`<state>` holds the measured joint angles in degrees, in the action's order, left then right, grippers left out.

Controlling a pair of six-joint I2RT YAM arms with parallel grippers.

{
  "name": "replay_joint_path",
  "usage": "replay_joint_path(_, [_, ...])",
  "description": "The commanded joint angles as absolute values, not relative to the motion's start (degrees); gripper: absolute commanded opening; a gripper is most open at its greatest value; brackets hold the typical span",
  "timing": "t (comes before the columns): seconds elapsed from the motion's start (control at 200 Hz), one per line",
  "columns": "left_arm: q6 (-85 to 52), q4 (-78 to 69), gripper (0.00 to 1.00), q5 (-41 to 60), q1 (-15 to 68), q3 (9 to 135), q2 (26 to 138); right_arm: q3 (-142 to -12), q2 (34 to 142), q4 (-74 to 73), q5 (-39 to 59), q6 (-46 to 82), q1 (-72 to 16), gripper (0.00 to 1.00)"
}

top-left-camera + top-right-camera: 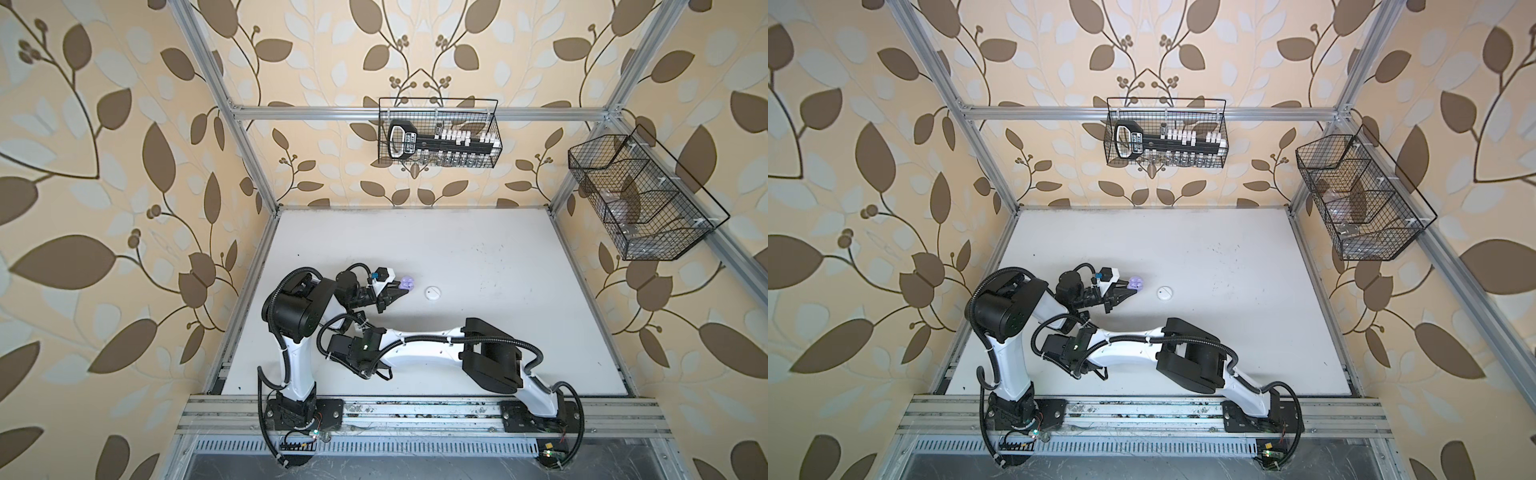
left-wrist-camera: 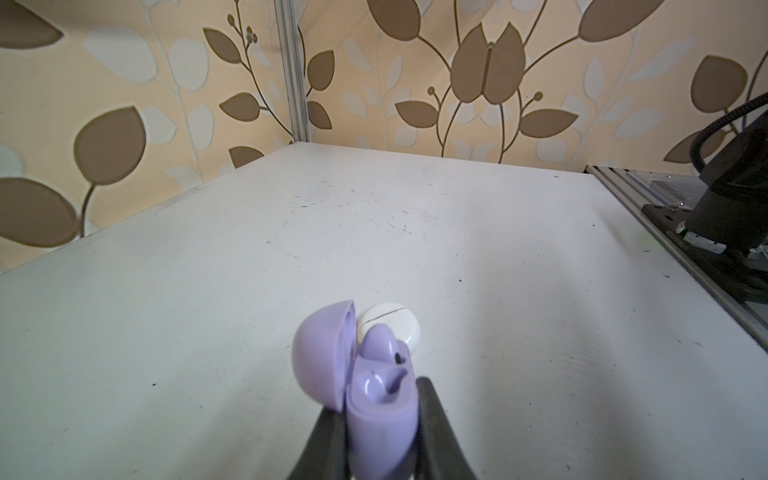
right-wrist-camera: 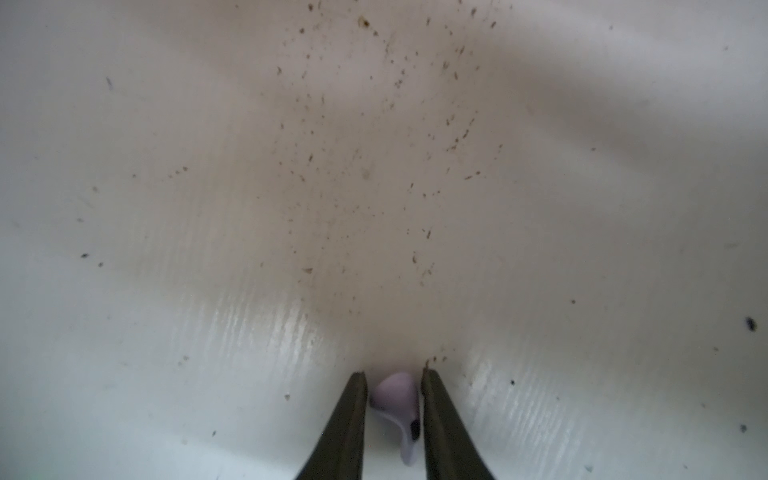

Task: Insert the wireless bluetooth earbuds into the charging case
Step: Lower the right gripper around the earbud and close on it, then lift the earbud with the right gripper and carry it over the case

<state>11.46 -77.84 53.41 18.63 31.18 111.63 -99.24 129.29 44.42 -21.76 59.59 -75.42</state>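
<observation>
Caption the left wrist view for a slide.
Left gripper holds the open purple case, one earbud inside; closed white case behind it.

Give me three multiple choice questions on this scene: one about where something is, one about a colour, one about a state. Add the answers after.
1. Where is the white case?
A) in a wire basket
B) on the table, apart from the lavender case
C) stacked on the lavender case

2. What colour is the earbud between the right hand's fingers?
A) black
B) white
C) lavender

3. How is the lavender case's lid?
A) open
B) shut
C) detached, lying on the table

Answers:
1 B: in both top views it lies on bare table beside the case that the left hand holds.
2 C: the right wrist view shows a pale lavender stemmed bud there.
3 A: the lid stands swung back, showing one seated bud and one empty slot.
</observation>
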Motion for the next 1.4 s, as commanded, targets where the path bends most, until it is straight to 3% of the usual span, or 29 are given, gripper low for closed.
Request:
replay_joint_path(0.0, [10.9, -81.6, 0.13, 53.3, 18.4, 31.4, 111.2, -100.5, 131.5, 45.8, -22.9, 59.7, -75.0, 0.24])
replay_joint_path(0.74, [10.9, -81.5, 0.13, 53.6, 18.4, 31.4, 111.2, -99.7, 130.3, 46.9, -24.8, 58.8, -75.5, 0.17])
replay_joint_path(1.395, [11.2, -81.6, 0.13, 54.0, 18.4, 31.4, 111.2, -82.8, 116.4, 36.0, -32.6, 64.0, -75.2, 0.16])
